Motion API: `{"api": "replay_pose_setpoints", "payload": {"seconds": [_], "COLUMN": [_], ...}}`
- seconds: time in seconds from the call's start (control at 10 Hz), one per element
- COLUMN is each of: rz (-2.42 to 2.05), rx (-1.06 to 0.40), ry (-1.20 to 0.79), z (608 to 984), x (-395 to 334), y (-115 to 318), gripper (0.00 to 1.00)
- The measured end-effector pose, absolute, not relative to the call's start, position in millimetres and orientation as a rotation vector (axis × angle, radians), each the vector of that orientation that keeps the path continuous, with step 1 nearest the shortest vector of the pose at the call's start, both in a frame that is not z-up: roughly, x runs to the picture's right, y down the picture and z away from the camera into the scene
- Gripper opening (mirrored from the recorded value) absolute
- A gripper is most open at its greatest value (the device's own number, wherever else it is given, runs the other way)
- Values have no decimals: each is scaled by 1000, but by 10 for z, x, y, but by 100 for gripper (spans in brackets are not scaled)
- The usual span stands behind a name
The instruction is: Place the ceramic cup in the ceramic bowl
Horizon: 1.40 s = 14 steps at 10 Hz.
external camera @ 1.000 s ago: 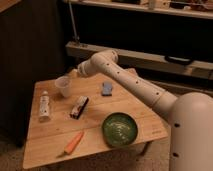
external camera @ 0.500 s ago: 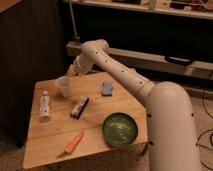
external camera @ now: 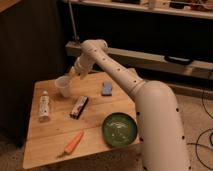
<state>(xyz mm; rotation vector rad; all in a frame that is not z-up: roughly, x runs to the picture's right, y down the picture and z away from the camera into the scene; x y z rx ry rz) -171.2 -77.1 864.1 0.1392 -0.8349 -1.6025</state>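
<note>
Fingers of the gripper (external camera: 73,75) hang at the one o'clock side of the small white tapered ceramic cup (external camera: 63,86), just beside its rim, but whether they are spread or pressed together I cannot tell. The cup stands upright near the bench's (external camera: 52,129) ten o'clock corner, well apart from the wide dark green ceramic bowl (external camera: 120,128), which sits empty toward five o'clock. The arm probably reaches across from the right and angles downward so the cup can be taken at its rim and then carried diagonally across to the bowl. A dark wrapped bar (external camera: 79,106) lies between, so the carry likely needs height. Compared with half a second ago, the wrist has dropped closer to the cup; cup and bowl have not shifted.
</note>
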Motion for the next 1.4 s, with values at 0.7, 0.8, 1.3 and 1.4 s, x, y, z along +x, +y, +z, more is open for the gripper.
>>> {"api": "replay_pose_setpoints", "payload": {"seconds": [0.7, 0.8, 1.3, 1.4], "rz": [-1634, -1636, -1634, -1632], "rx": [265, 264, 245, 238], "ry": [-832, -823, -803, -801], "z": [8737, 8775, 8991, 9034], "x": [-2002, -1999, -2060, -2098], "y": [-657, -646, -561, -544], "gripper": [52, 52, 52, 52]}}
